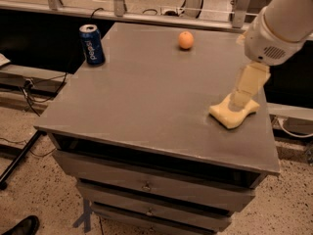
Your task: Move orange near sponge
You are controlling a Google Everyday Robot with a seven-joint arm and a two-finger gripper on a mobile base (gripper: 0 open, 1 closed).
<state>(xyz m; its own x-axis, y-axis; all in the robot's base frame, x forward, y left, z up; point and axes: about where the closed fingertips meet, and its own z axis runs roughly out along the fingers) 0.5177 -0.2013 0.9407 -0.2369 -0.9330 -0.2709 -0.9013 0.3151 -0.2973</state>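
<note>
The orange (185, 39) sits small, round and smooth-skinned toward the far edge of the grey tabletop (142, 97), with nothing touching it. Well apart from it, near the right front corner, lies the sponge (233, 116): pale yellow, flat and thick, with wavy edges, wider than the fruit. The cream claw (240, 101) hangs over the sponge's back edge; whether it touches, I cannot tell.
</note>
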